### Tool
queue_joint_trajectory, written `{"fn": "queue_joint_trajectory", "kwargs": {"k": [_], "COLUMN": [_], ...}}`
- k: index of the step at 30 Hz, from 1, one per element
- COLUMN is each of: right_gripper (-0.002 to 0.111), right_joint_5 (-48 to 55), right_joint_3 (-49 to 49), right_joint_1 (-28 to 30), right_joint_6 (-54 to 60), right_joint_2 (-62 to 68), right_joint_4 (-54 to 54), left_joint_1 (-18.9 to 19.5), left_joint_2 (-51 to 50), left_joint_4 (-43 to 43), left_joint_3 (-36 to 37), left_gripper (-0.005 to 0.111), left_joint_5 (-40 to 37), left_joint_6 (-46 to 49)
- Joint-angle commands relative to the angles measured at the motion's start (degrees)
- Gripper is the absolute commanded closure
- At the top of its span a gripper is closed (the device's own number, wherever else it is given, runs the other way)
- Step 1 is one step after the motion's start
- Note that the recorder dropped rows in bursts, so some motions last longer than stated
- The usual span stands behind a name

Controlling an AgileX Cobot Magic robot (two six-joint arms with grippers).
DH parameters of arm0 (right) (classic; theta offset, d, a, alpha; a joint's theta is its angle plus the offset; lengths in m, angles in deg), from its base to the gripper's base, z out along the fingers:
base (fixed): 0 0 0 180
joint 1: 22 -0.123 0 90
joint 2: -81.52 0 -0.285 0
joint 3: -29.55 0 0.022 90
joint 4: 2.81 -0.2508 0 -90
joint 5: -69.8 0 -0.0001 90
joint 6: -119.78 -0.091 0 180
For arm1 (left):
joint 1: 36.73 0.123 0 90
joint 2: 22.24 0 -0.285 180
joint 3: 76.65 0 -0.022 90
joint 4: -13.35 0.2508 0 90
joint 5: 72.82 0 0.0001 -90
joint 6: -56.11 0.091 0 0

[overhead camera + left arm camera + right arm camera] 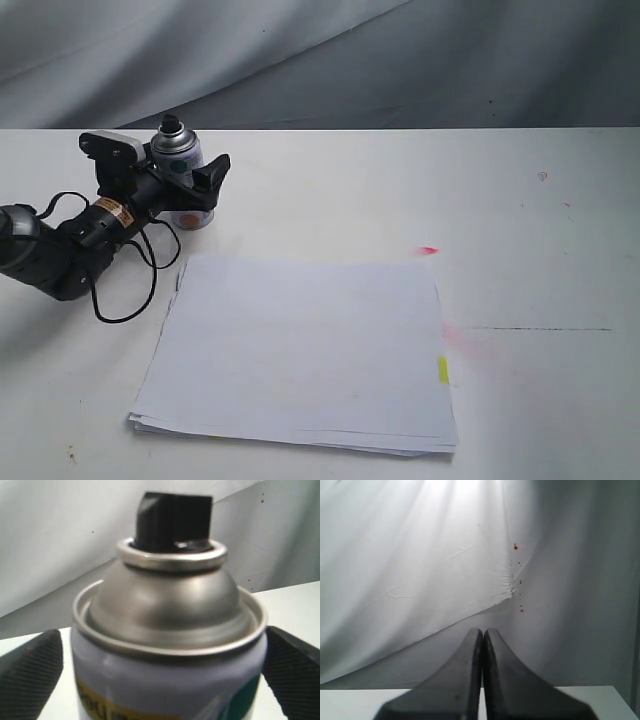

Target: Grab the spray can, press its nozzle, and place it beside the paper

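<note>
Nearest you in the ext. view is the paper, a thin white stack lying flat on the white table. Its edges are slightly fanned, w/ a small yellow tab on the right edge. Just past that edge there's a pink-red smear and a red fleck on the tabletop.

Further back, beyond the paper's far left corner and apart from it, the spray can stands upright on the table. It has a white body w/ a teal dot, an orange patch low down, a shiny silver dome and the black nozzle on top.

Your L gripper sits around the can, jaws wide. The ribbed black pads stand either side of the can, w/ a sliver of gap on at least one side.

R gripper: fingers pressed together, holding nothing, w/ grey cloth behind it.
</note>
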Motion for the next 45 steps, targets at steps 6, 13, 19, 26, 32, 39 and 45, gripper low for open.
{"fn": "queue_joint_trajectory", "kwargs": {"k": [6, 13, 19, 26, 32, 39, 45], "right_gripper": [0.108, 0.108, 0.108, 0.108, 0.108, 0.108, 0.108], "right_joint_5": [-0.01, -0.01, -0.01, -0.01, -0.01, -0.01, -0.01], "right_joint_3": [0.1, 0.1, 0.1, 0.1, 0.1, 0.1, 0.1], "right_joint_1": [0.39, 0.39, 0.39, 0.39, 0.39, 0.39, 0.39], "right_joint_6": [-0.24, -0.24, -0.24, -0.24, -0.24, -0.24, -0.24], "right_joint_2": [-0.25, -0.25, -0.25, -0.25, -0.25, -0.25, -0.25], "right_joint_4": [-0.11, -0.11, -0.11, -0.11, -0.11, -0.11, -0.11], "left_joint_1": [0.06, 0.06, 0.06, 0.06, 0.06, 0.06, 0.06], "left_joint_2": [1.95, 9.83, 18.76, 27.03, 32.35, 38.84, 47.25], "left_joint_4": [0.73, 6.42, 6.42, 6.42, 6.42, 6.42, 7.42], "left_joint_3": [-0.1, -0.1, -0.1, -0.1, -0.1, -0.1, -0.1], "left_gripper": [0.002, 0.002, 0.002, 0.002, 0.002, 0.052, 0.106], "left_joint_5": [0.15, -16.8, -34.59, -35.56, -36.54, -43.21, -55.08], "left_joint_6": [-0.4, -3.65, -3.65, -3.93, -11.28, -19.45, -19.57]}}
